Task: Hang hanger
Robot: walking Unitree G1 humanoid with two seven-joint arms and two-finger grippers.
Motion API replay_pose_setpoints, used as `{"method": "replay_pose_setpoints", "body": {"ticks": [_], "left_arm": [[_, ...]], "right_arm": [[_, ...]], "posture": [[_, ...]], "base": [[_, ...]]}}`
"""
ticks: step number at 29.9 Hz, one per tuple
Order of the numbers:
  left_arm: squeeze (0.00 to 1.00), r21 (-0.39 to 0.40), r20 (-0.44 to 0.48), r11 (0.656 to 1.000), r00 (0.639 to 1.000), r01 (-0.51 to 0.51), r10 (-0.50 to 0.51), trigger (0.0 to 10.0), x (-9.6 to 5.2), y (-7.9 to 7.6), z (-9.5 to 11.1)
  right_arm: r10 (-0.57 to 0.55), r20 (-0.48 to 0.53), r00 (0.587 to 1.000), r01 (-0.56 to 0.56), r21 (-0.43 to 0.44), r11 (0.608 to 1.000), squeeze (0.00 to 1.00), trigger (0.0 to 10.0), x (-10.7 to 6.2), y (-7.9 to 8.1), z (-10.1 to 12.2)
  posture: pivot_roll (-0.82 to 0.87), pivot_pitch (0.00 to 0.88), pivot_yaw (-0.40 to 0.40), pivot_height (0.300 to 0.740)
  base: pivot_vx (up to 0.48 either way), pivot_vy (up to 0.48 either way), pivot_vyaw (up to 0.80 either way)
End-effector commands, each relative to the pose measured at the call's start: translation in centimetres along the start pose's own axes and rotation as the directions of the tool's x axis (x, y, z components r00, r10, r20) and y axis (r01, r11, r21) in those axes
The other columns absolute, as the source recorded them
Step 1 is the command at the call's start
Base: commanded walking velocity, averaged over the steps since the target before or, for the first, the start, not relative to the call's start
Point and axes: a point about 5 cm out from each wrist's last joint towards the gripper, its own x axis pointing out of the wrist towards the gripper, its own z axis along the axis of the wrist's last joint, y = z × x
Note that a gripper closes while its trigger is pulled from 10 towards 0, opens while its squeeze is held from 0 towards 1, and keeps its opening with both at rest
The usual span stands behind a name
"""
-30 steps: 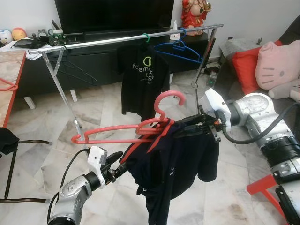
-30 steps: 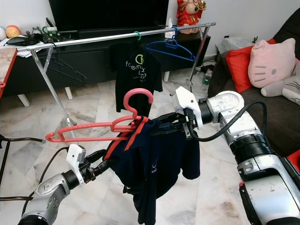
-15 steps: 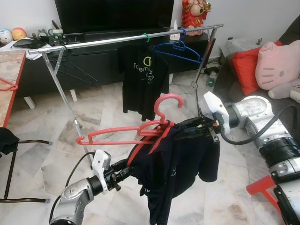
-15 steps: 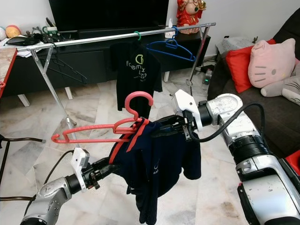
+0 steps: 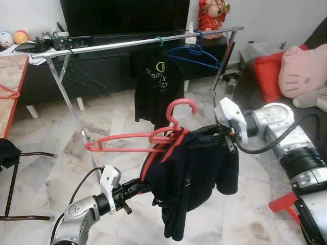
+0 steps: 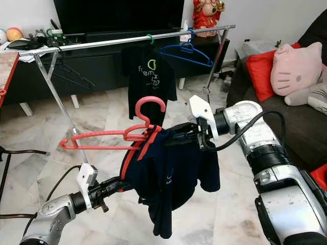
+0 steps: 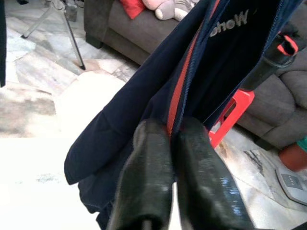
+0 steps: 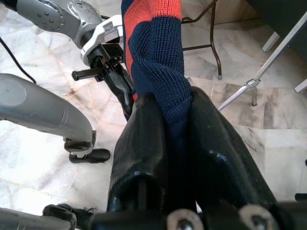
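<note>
Your right gripper (image 6: 190,138) pinches the navy shirt (image 6: 173,173) at its collar, with the red hanger (image 6: 120,135) just left of it. Your left gripper (image 6: 118,185), below, is clamped on the shirt's red-trimmed edge. The rail (image 6: 127,40) stands well beyond both.

- A black T-shirt (image 5: 155,84) with a green logo hangs on a green hanger hook (image 5: 159,41).
- A blue hanger (image 5: 195,55) hangs bare, near the right end.
- Dark wire hangers (image 5: 79,77) hang near the left end.
- A large black television (image 5: 122,15) stands on a dark low cabinet (image 5: 102,71).
- A red figurine (image 5: 212,14) stands beside the television.
- A pink cat-face cushion (image 5: 304,71) leans against a red cushion (image 5: 268,74) on a dark sofa (image 6: 306,122).
- 2 round plush toys (image 5: 13,37) sit at far left.
- A red-edged table (image 5: 13,84) stands on the marble floor (image 5: 56,173).
</note>
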Motion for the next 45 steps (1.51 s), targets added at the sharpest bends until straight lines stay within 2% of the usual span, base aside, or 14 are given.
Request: {"method": "replay_pose_setpoints", "body": {"ticks": [1,12,16,20,23,24,30,36,38,45], "left_arm": [[0.0,0.018,-0.016,1.0,1.0,-0.001,0.001,0.0,0.0,-0.1,-0.2],[0.0,0.047,-0.046,0.998,0.998,-0.034,0.037,0.0,0.5,0.2,-0.5],[0.0,0.054,-0.073,0.99,0.988,-0.129,0.133,0.0,0.2,0.9,-1.1],[0.0,0.099,-0.116,0.966,0.961,-0.239,0.249,0.0,-0.7,1.9,-1.7],[0.0,0.111,-0.119,0.941,0.935,-0.321,0.333,0.0,-1.4,2.6,-1.9],[0.0,0.114,-0.119,0.92,0.914,-0.375,0.388,0.0,-1.9,3.1,-2.1],[0.0,0.145,-0.171,0.891,0.876,-0.431,0.452,0.0,-2.6,3.5,-3.0],[0.0,0.162,-0.215,0.868,0.841,-0.47,0.496,0.0,-2.9,3.6,-3.9],[0.0,0.168,-0.225,0.857,0.827,-0.487,0.515,0.0,-2.9,3.7,-4.1],[0.0,0.182,-0.238,0.844,0.81,-0.505,0.536,0.0,-3.1,3.8,-4.4]], "right_arm": [[-0.033,0.022,0.999,0.035,-0.053,0.998,0.0,0.0,-0.7,-0.6,1.5],[-0.037,0.037,0.999,0.039,-0.057,0.998,0.0,0.0,-0.4,-0.8,1.6],[-0.064,0.0,0.998,0.064,-0.067,0.996,0.0,0.0,-0.3,-0.8,1.1],[-0.105,-0.16,0.982,0.091,-0.093,0.992,0.0,0.0,-0.8,-0.6,-0.9],[-0.144,-0.203,0.969,0.13,-0.081,0.988,0.0,0.0,-1.3,-0.5,-1.9],[-0.159,-0.231,0.96,0.146,-0.071,0.987,0.0,0.0,-1.7,-0.3,-2.6],[-0.163,-0.205,0.965,0.158,-0.04,0.987,0.0,0.0,-2.2,0.0,-3.0],[-0.113,-0.173,0.978,0.118,0.018,0.993,0.0,0.0,-3.1,0.5,-3.2],[-0.064,-0.212,0.975,0.074,0.039,0.996,0.0,0.0,-3.6,1.1,-3.8],[-0.018,-0.272,0.962,0.038,0.071,0.997,0.0,0.0,-4.3,1.8,-4.6]], "posture": [[-0.04,0.0,-0.107,0.74],[-0.04,0.0,-0.106,0.74],[-0.04,0.0,-0.107,0.74],[-0.04,0.0,-0.107,0.74],[-0.04,0.0,-0.106,0.74],[-0.04,0.0,-0.106,0.74],[-0.04,0.0,-0.099,0.74],[-0.04,0.0,-0.099,0.74],[-0.04,0.0,-0.099,0.74],[-0.04,0.0,-0.095,0.74]], "base": [[0.0,0.0,0.0],[0.0,0.0,0.0],[0.0,0.0,0.0],[0.0,0.0,0.0],[0.0,0.0,0.0],[0.0,0.0,0.0],[0.0,0.0,0.0],[0.0,0.0,0.0],[0.0,0.0,0.0],[0.0,0.0,0.0]]}}
